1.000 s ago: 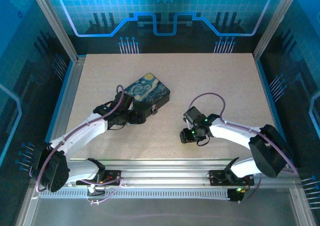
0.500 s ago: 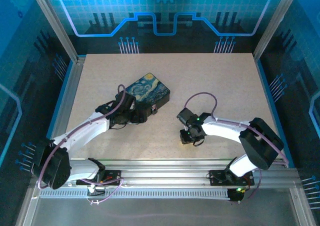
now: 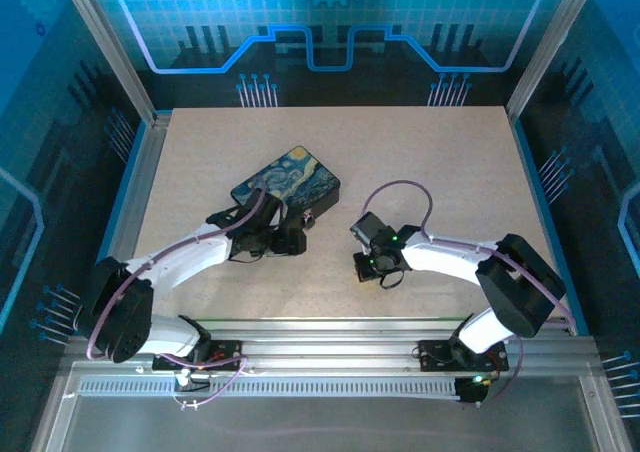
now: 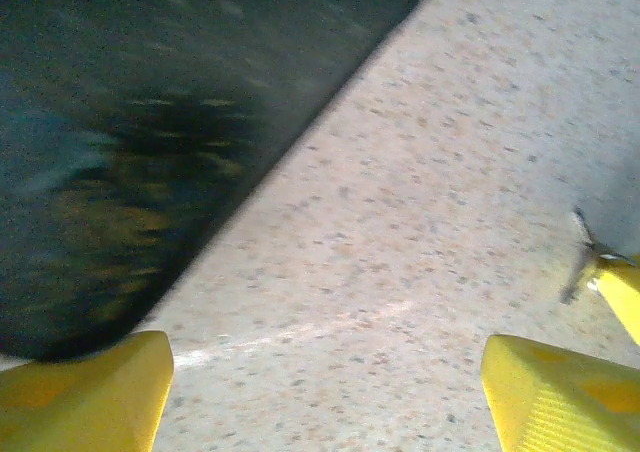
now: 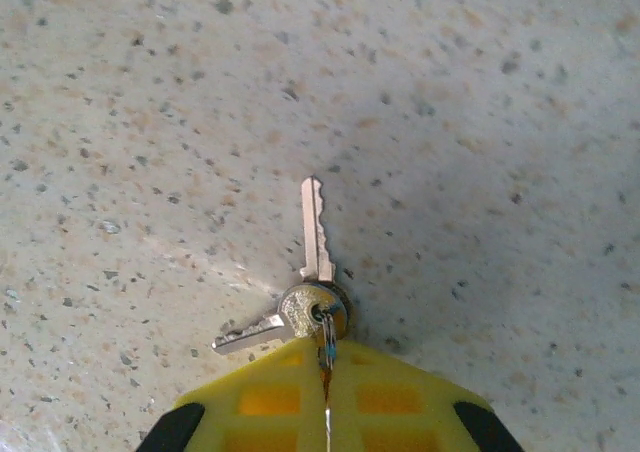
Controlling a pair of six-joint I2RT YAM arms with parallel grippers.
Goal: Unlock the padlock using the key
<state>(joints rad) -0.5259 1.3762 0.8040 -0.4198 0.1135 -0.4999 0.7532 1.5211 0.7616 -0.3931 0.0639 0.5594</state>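
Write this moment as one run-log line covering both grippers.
right gripper: shut on key, key lying on table | left gripper: open, empty, beside box

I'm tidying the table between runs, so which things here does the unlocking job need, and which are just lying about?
Needed:
- key, held in the right fingers
- padlock, apparently the small dark bit at the near corner of the painted box

Lying about:
- that painted box
- second key, joined to the first
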